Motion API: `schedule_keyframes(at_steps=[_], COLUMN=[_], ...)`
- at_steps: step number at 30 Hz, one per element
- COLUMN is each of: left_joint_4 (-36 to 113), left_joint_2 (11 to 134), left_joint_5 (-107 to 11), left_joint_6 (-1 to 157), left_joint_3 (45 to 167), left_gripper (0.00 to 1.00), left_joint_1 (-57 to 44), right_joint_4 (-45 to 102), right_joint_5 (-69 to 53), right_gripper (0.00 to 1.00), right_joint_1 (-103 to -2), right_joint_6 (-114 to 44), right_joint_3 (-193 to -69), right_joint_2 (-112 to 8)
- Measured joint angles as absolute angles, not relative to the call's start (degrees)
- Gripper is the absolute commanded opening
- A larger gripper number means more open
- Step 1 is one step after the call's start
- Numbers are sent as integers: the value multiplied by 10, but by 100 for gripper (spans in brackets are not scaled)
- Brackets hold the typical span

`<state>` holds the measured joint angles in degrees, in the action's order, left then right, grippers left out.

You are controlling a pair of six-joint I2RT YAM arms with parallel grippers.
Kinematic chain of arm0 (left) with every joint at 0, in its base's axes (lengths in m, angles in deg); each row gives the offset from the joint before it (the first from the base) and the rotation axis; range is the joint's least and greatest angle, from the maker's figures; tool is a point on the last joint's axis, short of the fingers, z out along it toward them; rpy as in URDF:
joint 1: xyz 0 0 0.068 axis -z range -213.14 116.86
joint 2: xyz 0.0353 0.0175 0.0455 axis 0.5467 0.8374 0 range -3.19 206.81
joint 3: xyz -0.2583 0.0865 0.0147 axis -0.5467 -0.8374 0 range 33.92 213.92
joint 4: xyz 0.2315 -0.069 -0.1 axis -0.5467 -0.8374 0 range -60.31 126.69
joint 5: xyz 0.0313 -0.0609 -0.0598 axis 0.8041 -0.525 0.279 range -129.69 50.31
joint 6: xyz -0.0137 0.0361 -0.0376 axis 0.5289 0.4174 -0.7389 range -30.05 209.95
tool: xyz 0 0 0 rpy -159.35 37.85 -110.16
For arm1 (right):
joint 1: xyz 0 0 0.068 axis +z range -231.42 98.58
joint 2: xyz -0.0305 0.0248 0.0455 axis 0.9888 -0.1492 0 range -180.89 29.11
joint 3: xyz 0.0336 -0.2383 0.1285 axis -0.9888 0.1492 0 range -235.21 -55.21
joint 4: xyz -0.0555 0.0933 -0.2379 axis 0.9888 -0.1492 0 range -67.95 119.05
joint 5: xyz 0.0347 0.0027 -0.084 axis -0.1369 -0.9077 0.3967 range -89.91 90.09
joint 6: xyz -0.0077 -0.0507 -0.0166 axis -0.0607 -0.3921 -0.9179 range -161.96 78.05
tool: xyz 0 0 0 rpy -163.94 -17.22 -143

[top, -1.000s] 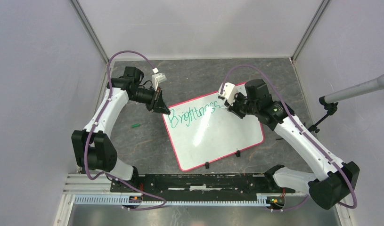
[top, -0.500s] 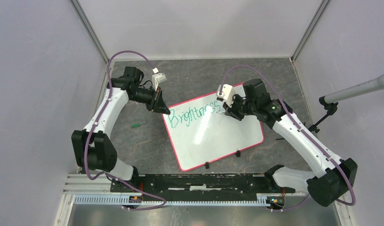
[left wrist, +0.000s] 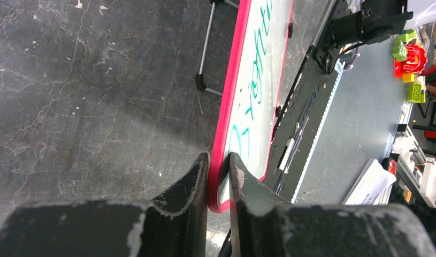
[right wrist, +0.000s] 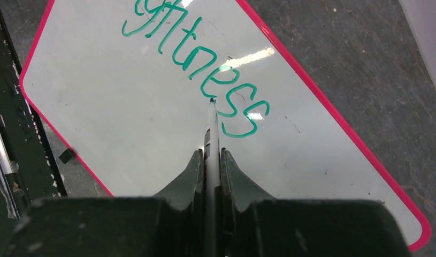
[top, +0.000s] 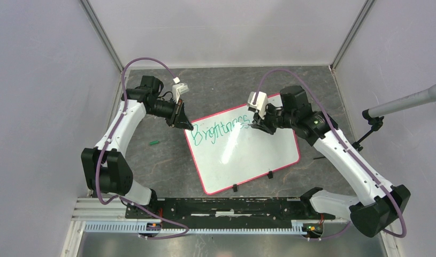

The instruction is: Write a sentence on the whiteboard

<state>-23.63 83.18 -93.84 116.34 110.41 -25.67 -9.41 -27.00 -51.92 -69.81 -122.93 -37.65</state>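
From my right wrist the start of the green writing (right wrist: 198, 63) is cut off; only "ghtness" shows. From my left wrist the board (top: 247, 160) is nearly edge-on, its letters squashed. The marker (right wrist: 210, 126) is mostly buried in my right gripper (right wrist: 210, 156), pinched tight. Its tip is by the last letters; I cannot tell if it touches. My left gripper (left wrist: 218, 160) pinches the board's red rim at its left corner. The board is propped up on a stand between my arms, long axis near-left to far-right, writing along the far edge.
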Motion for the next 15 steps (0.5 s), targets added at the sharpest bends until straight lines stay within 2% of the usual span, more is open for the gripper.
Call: schedule_keyframes(at_steps=[15], left_joint_4=[-261], left_joint_2=[835], left_joint_5=[-910], left_joint_6=[1153], left_joint_3=[1121], left_gripper=[3], left_joint_1=[-252], right_joint_4=[-108], right_joint_5=[-250], right_gripper=[0], right_joint_1=[-549], right_joint_6=[-719], right_joint_3=[-1230], right_joint_2=[-354])
